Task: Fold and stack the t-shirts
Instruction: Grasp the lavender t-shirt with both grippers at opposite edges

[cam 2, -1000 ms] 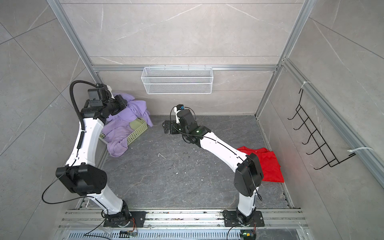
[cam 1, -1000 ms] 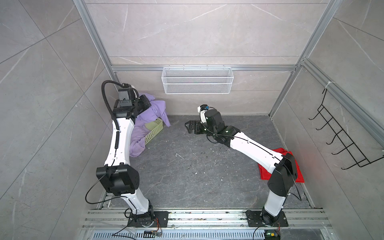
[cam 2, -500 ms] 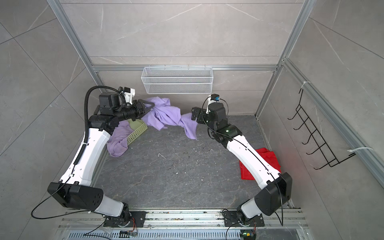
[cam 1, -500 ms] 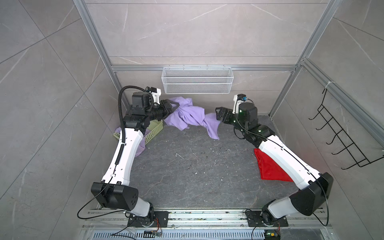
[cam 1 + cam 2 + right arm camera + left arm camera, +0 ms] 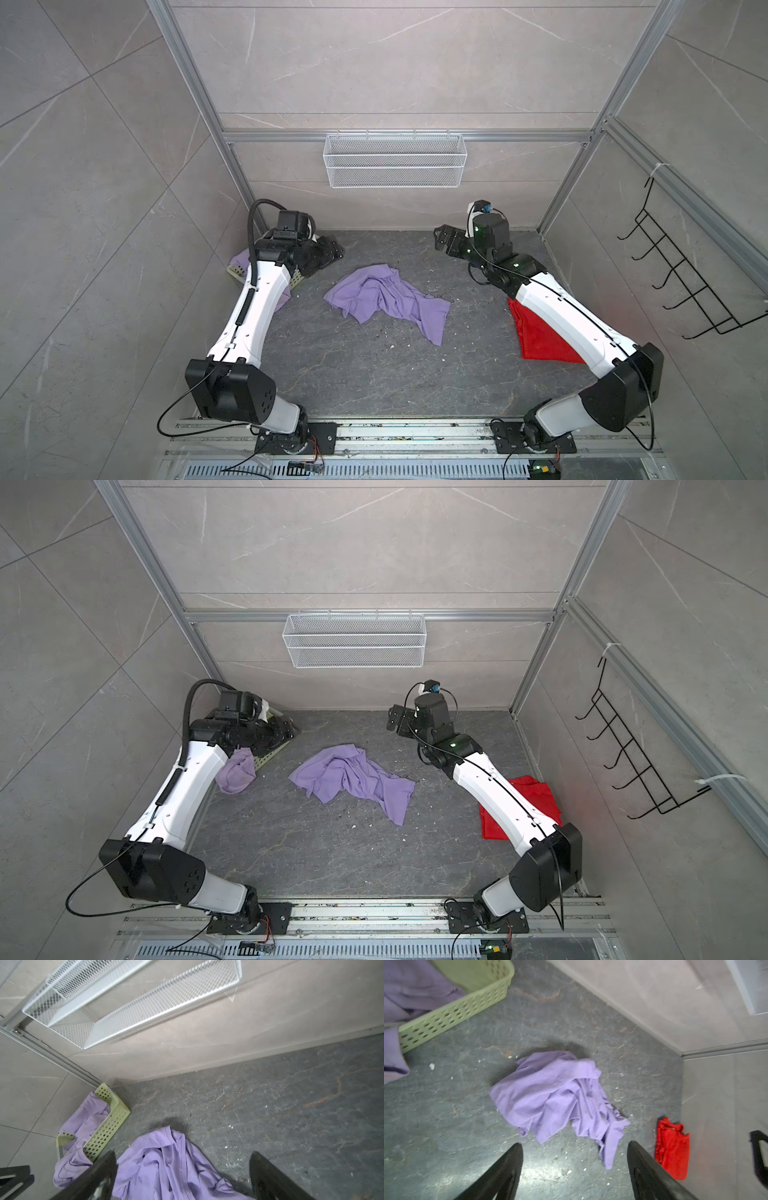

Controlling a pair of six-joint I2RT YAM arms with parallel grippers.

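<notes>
Dark grey, veined stone-look floor (image 5: 374, 374) carries everything here. Near its middle, a little toward the back edge, lies the loose t-shirt (image 5: 386, 299), gripped by nothing. It sits between the two pincers and apart from both. The left pincer (image 5: 332, 251) hangs over the floor by the back left corner, and the right pincer (image 5: 440, 239) hangs over the back edge on the other side. In each wrist view the black jaws stand wide with nothing between them, the left pincer (image 5: 573, 1144) looking down at the cloth and the right pincer facing across the floor to the back wall. The loose t-shirt (image 5: 556, 1097) is soft lilac cotton, a crumpled heap with deep folds and one narrow flap trailing toward the front right. A stitched hem shows along one fold in the right wrist view. A second t-shirt (image 5: 237, 773), the same lilac, spills over the rim of a pale green plastic basket (image 5: 452, 1012) with rows of oval holes, set in the back left corner. A red cloth (image 5: 536, 796) lies flat by the right edge, partly under the right arm.
</notes>
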